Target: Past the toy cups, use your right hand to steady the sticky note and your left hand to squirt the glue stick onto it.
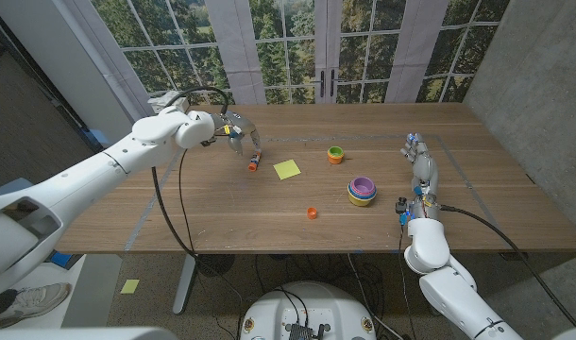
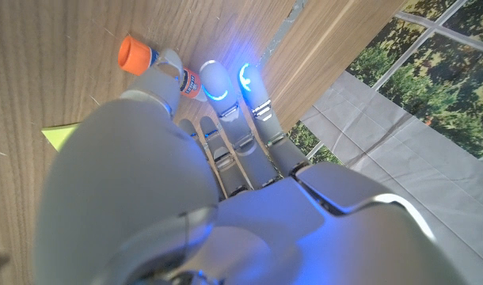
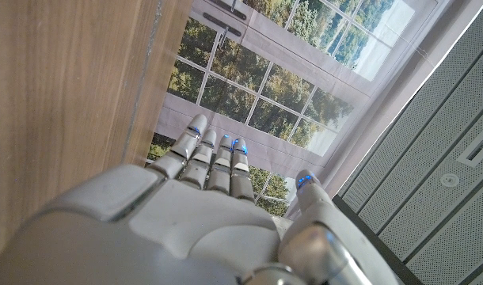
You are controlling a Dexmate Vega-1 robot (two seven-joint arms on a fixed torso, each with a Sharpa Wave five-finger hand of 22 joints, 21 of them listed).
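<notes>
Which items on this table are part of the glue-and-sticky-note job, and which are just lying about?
Part of the job:
- glue stick, held by the left hand
- sticky note, untouched
- right hand, away from the note, holding nothing

Lying about:
- stacked toy cups
- small stack of green and orange cups
- small orange piece

A brown wooden table spreads beneath the left hand's fingers. A thin grey tape strip crosses it just past those fingertips. Beyond the right hand's fingers stand white-framed glass doors with green trees behind them. A grey perforated ceiling shows on the thumb side of that hand.
</notes>
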